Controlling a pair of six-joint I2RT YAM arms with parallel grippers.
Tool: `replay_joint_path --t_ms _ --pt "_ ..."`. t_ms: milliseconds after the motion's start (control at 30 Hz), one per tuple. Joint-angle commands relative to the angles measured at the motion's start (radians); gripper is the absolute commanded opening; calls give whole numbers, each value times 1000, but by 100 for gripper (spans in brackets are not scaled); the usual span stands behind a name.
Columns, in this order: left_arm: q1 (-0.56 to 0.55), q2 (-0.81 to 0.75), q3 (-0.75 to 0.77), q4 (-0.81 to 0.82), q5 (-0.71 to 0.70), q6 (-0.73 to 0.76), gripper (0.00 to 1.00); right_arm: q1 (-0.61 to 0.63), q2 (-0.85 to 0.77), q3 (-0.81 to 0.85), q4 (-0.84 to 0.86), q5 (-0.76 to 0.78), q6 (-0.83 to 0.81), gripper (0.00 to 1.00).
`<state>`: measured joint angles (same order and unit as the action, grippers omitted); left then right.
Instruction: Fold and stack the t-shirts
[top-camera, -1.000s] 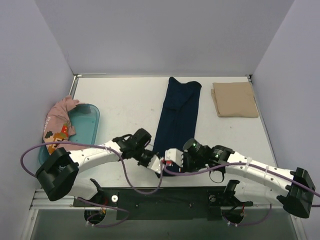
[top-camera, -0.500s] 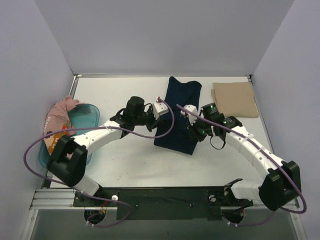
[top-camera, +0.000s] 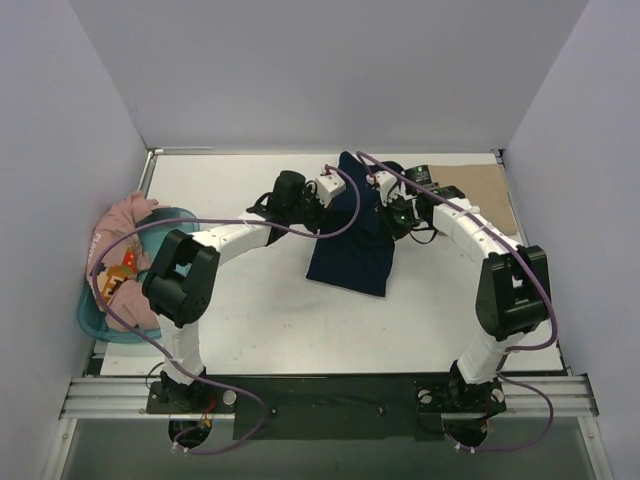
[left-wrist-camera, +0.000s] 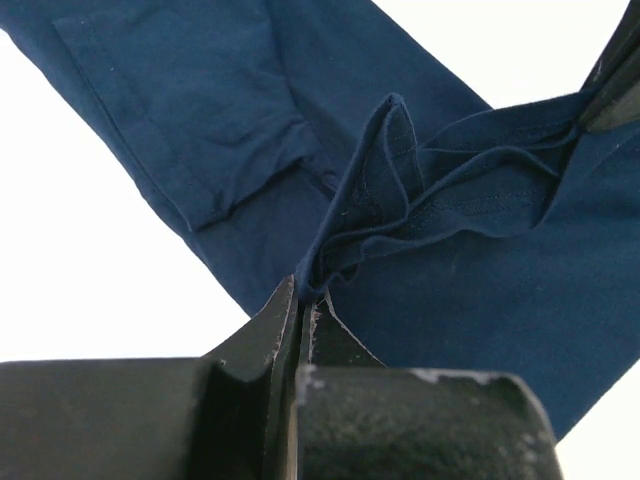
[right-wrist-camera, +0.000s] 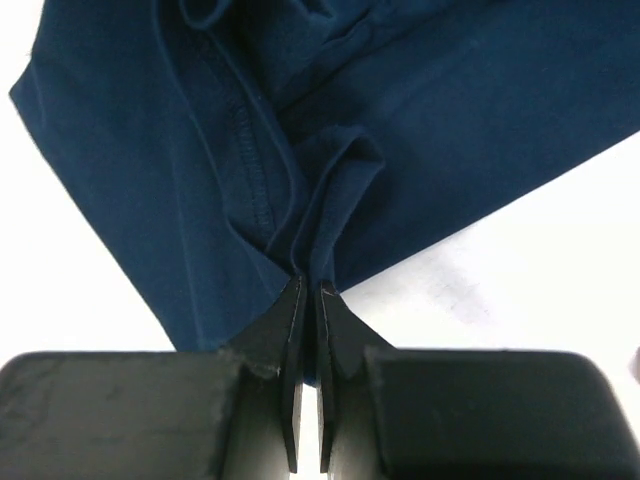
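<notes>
The dark navy t-shirt (top-camera: 352, 240) lies folded lengthwise at the middle of the table, its near end doubled back toward the far end. My left gripper (top-camera: 322, 190) is shut on a bunched fold of the navy t-shirt (left-wrist-camera: 480, 260) at its left edge. My right gripper (top-camera: 385, 195) is shut on the navy t-shirt (right-wrist-camera: 330, 110) at its right edge. The tan-beige t-shirt (top-camera: 492, 195) lies folded at the far right, partly hidden by the right arm. The pink t-shirt (top-camera: 118, 255) with a small print hangs over the tub at the left.
A teal plastic tub (top-camera: 170, 235) stands at the left edge of the table. Purple cables loop over both arms. Grey walls close in the table on three sides.
Both grippers have carried the navy shirt's near end from the front of the table up to about the shirt's middle, doubling the shirt over itself.
</notes>
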<state>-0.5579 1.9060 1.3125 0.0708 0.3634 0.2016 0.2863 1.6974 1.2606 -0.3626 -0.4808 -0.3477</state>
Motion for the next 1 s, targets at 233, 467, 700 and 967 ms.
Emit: replay_joint_path --t_ms 233,467,700,967 --pt "38 90 85 58 -67 -41 0 -47 174 167 -9 -42 22 0" --pt "38 93 18 145 -7 31 0 -81 228 189 5 -5 61 6" --pt "26 111 -10 261 31 78 1 -121 266 252 43 -8 142 6" --pt "23 125 14 277 -49 71 64 -127 277 276 36 -9 167 41"
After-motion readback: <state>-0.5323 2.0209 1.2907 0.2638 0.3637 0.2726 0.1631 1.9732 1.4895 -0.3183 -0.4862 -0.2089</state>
